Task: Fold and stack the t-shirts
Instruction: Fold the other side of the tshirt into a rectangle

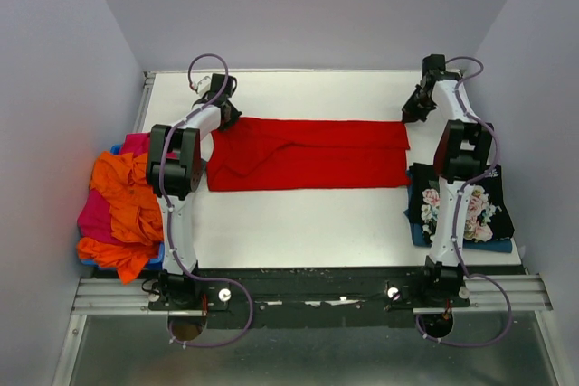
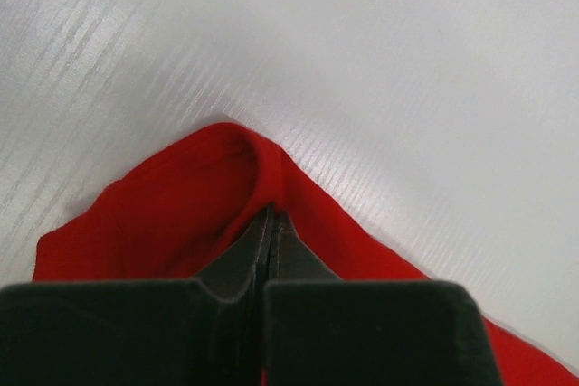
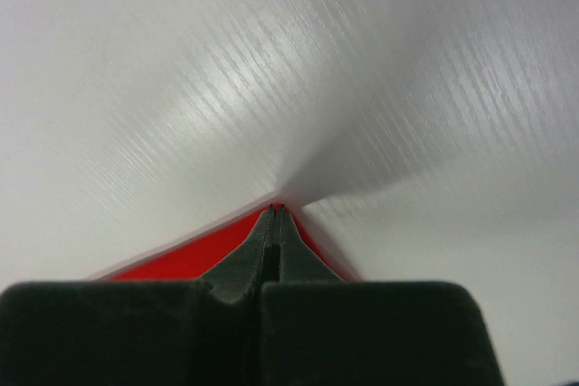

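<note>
A red t-shirt lies folded into a long band across the middle of the white table. My left gripper is shut on its far left corner; in the left wrist view the red cloth bunches round the closed tips. My right gripper is shut on the far right corner, and the right wrist view shows the red corner pinched at the tips. A black floral t-shirt lies at the right on a blue one.
A heap of orange and magenta-pink shirts hangs over the table's left edge. Grey walls enclose the table at left, right and back. A black rail with the arm bases runs along the near edge.
</note>
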Controlling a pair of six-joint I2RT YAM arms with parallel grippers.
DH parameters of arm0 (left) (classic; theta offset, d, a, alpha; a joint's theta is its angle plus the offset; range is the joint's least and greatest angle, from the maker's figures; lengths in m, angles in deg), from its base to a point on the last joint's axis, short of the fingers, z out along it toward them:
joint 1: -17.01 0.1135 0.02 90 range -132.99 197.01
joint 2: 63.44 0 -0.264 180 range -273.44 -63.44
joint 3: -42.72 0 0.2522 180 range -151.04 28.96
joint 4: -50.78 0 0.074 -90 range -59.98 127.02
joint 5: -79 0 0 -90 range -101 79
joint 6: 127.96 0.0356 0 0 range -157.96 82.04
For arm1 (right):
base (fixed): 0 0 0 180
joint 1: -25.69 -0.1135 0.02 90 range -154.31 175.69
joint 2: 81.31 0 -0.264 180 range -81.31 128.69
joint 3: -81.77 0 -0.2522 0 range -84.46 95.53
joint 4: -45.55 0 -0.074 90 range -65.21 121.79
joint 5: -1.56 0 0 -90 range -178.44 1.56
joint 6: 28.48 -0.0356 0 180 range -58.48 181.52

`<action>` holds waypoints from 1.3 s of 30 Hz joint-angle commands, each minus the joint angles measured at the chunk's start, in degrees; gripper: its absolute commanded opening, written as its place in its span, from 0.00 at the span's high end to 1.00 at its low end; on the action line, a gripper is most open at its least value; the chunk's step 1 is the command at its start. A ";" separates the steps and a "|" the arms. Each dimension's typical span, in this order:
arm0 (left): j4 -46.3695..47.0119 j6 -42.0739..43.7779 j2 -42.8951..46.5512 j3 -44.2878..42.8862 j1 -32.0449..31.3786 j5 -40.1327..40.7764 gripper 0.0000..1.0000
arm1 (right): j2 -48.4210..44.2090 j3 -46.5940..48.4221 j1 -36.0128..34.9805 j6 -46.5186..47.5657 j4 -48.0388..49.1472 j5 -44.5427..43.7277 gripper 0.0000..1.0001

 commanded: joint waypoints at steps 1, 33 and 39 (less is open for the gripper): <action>-0.47 1.79 -1.14 -0.79 0.52 -0.13 1.00 | 1.87 5.10 1.62 -0.16 -1.73 -1.59 0.81; 8.14 5.40 13.61 10.45 2.81 -2.32 0.56 | -17.29 -18.18 -24.13 4.33 25.23 16.33 0.60; 12.26 9.43 19.07 17.39 -1.93 -7.32 0.50 | -13.96 -18.45 -25.62 3.45 29.12 21.96 0.82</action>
